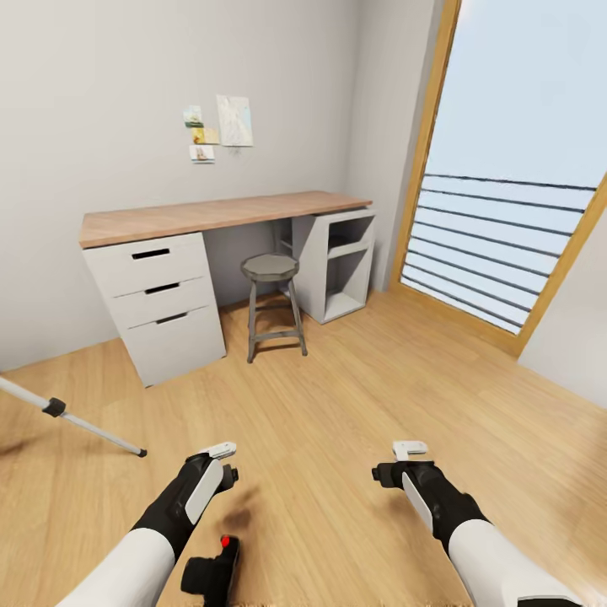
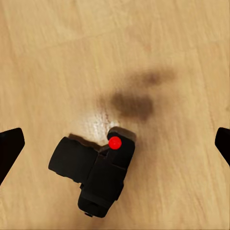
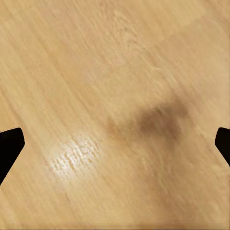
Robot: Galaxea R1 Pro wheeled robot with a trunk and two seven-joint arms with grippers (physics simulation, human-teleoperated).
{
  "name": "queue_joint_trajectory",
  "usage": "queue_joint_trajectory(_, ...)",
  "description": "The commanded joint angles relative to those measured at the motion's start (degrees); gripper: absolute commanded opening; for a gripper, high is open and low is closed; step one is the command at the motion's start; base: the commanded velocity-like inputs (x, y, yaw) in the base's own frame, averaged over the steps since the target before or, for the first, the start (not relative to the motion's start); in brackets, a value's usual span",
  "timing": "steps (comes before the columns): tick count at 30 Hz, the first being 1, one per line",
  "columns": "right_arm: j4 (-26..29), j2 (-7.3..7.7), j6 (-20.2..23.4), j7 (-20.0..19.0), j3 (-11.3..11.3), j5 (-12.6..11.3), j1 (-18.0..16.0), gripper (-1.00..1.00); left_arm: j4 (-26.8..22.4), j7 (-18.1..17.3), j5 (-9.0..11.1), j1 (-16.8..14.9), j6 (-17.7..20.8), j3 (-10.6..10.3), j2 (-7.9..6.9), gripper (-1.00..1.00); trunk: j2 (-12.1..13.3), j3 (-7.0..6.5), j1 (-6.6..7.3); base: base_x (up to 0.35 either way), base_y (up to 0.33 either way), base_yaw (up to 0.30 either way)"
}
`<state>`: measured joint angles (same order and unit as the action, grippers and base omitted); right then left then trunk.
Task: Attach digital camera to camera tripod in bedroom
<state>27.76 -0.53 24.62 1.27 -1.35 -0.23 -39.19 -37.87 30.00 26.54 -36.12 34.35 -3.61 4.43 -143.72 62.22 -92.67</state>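
Floor (image 1: pixel 354 405) of light wood planks fills the lower frame; a wood-topped worktop (image 1: pixel 219 215) stands upper left. Tripod (image 1: pixel 76 419) leg crosses the left edge. Left hand (image 1: pixel 223 468) and right hand (image 1: pixel 396 464) hang open, empty. Camera (image 2: pixel 96 167) lies on the floor, bottom centre-left.

The digital camera (image 1: pixel 212 572) lies on the floor (image 1: pixel 337 421), tripod leg (image 1: pixel 72 417) left, desk (image 1: pixel 219 215) ahead.

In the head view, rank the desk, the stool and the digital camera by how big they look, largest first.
1. Desk, by far the widest.
2. Stool.
3. Digital camera, smallest even though it lies nearest the lens, on the floor and partly cut off by the picture's edge.
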Motion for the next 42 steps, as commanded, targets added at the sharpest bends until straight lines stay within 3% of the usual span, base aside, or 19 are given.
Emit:
queue_joint_trajectory(1,0.11,0.01,0.34,0.13,-0.14,-0.03,-0.01,1.00,-0.07,0.56,0.58,-0.02,0.10,-0.26,-0.04,1.00,-0.04,0.28,-0.01,0.000,0.000,0.000)
queue_joint_trajectory(42,0.02,0.14,0.34,0.13,0.05,-0.12,-0.01,1.00,1.04,0.61,0.74,-0.03,0.10,-0.48,-0.07,1.00,-0.59,9.36,-1.07,0.000,0.000,0.000)
